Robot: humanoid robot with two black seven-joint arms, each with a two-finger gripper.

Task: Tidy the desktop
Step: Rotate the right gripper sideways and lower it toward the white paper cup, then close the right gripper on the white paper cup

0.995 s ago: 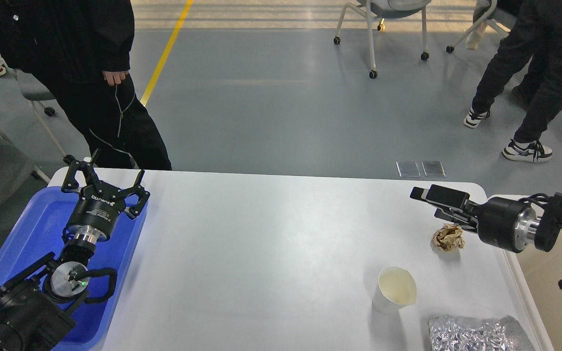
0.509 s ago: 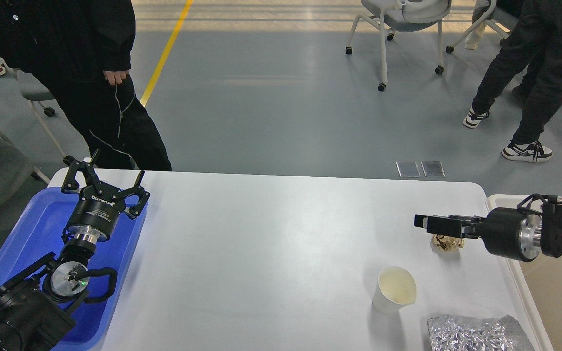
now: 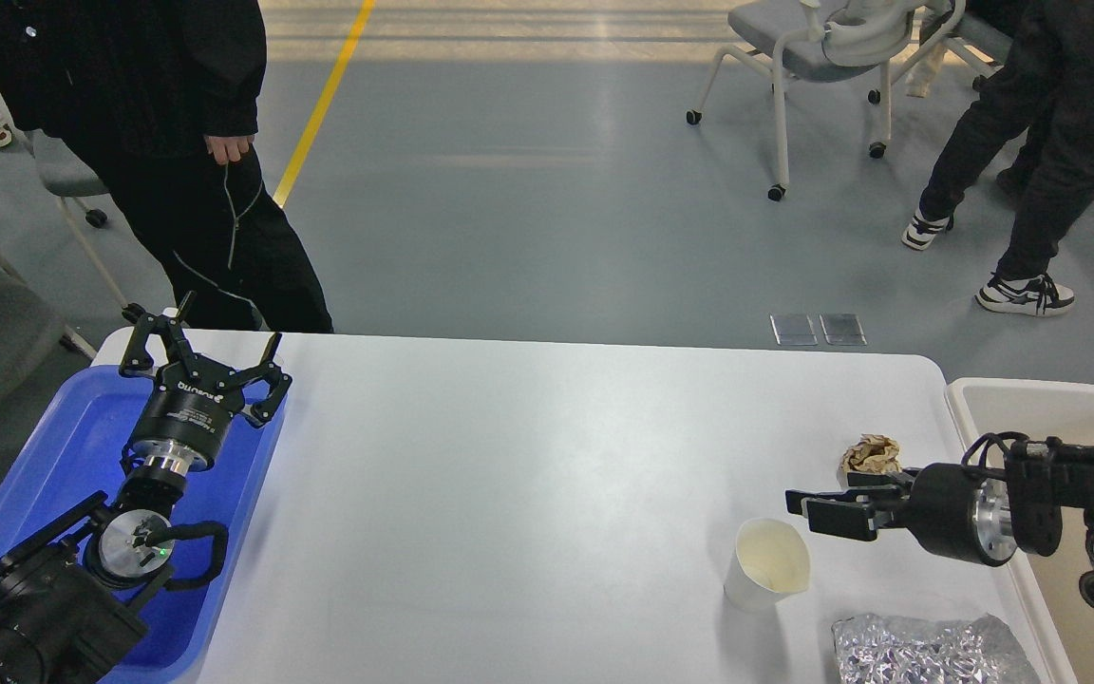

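The white desktop (image 3: 528, 475) fills the middle of the head view. On its right side lie a crumpled brown paper ball (image 3: 870, 453), a white paper cup (image 3: 767, 564) standing upright, and a crumpled foil sheet (image 3: 927, 651) at the front edge. My right gripper (image 3: 818, 508) is open and empty, well above the desktop, just right of the cup's rim and in front of the paper ball. My left gripper (image 3: 200, 347) is open and empty above the blue tray (image 3: 34, 465) at the left.
A beige bin (image 3: 1050, 408) stands off the desktop's right edge. A person in black stands behind the far left corner. Another person and wheeled chairs are on the floor at the back right.
My right gripper has come down and toward me, from above the paper ball to above and right of the cup's rim. The left arm has not moved. A chair rolled right.
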